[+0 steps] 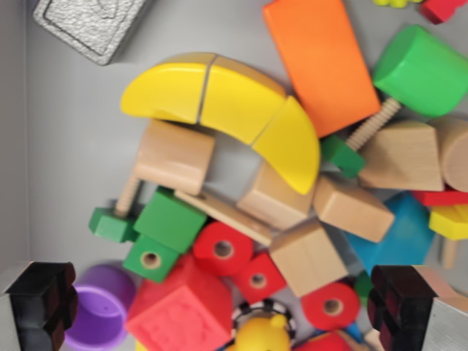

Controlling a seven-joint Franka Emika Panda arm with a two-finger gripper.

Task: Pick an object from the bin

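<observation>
In the wrist view, the hand (223, 311) hangs over a grey bin (66, 146) heaped with toys, its two black fingertips (44, 300) showing at the lower corners, spread wide with nothing between them. A yellow wooden banana (227, 110), made of three segments, arches across the upper middle, and an orange block (320, 62) lies tilted just beside it toward the wrist view's right. A green cylinder (424, 69) on a threaded wooden bolt sits near the upper right. Plain wooden blocks (307, 256) crowd the middle, touching one another. Below them lie red cylinders with holes (223, 248), a green block (170, 219) and a red embossed cube (179, 314). A purple cup (102, 307) rests beside the left fingertip. A grey textured piece (91, 22) lies apart in the upper left corner.
</observation>
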